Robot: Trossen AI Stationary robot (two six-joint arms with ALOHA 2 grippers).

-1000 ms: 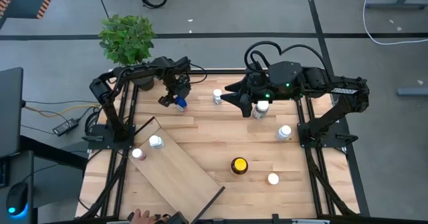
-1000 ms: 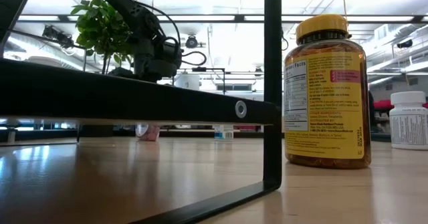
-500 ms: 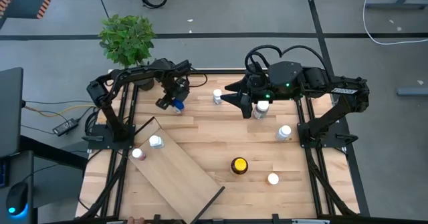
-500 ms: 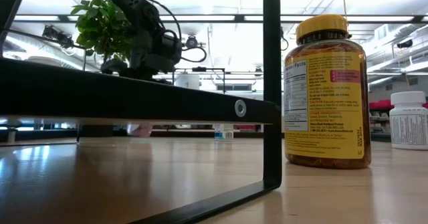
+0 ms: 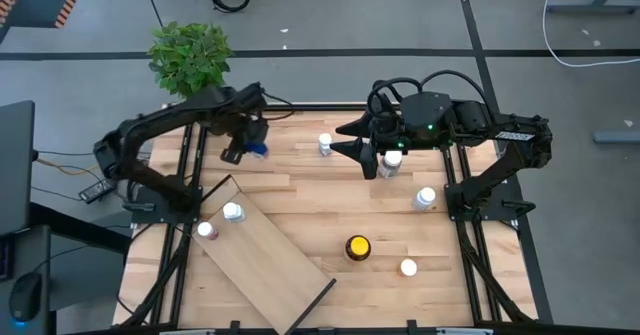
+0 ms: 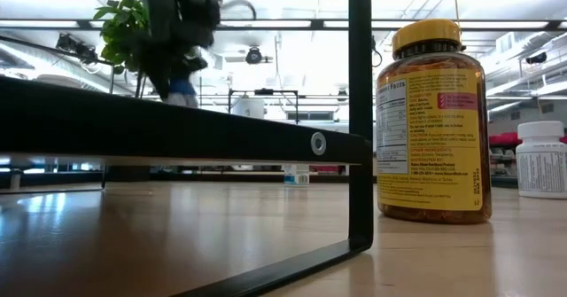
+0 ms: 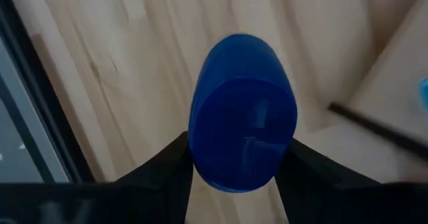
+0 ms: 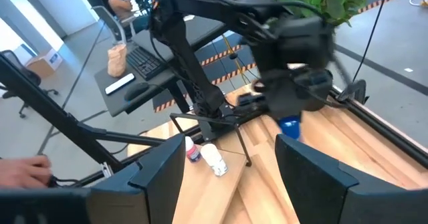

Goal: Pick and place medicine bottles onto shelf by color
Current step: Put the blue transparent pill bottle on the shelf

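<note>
Worktop (image 5: 330,200): slatted pale wood inside a dark frame; it carries every item below. All places are given from the shelf.

Shelf (image 5: 270,255): long pale plywood board lying flat and skewed on the worktop's near-left part, one end running to the near edge.

Left arm: dark, reaching from the left side over the far-left corner of the worktop, beyond the shelf's far end. Left pincer (image 5: 243,143): raised off the worktop, fingers closed against the sides of the blue-capped bottle (image 7: 242,132), which is held aloft; in the left wrist view the cap fills the space between the two dark fingers, with wood planks below it.

Right arm: dark, over the far-right part of the worktop, well apart from the shelf. Right pincer (image 5: 372,161): fingers spread apart with nothing between them, standing above a white-capped bottle (image 5: 390,161).

Amber bottle (image 5: 357,247): the largest bottle, yellow cap, upright on the worktop just right of the shelf's near end.

Small bottles on the shelf: two, at its far end, one white-capped (image 5: 233,212) and one pinkish (image 5: 206,229), side by side.

Small white-capped bottles on the worktop, right of the shelf: one near the far edge (image 5: 325,143), one toward the right frame (image 5: 425,198), one by the near-right side (image 5: 408,268).
</note>
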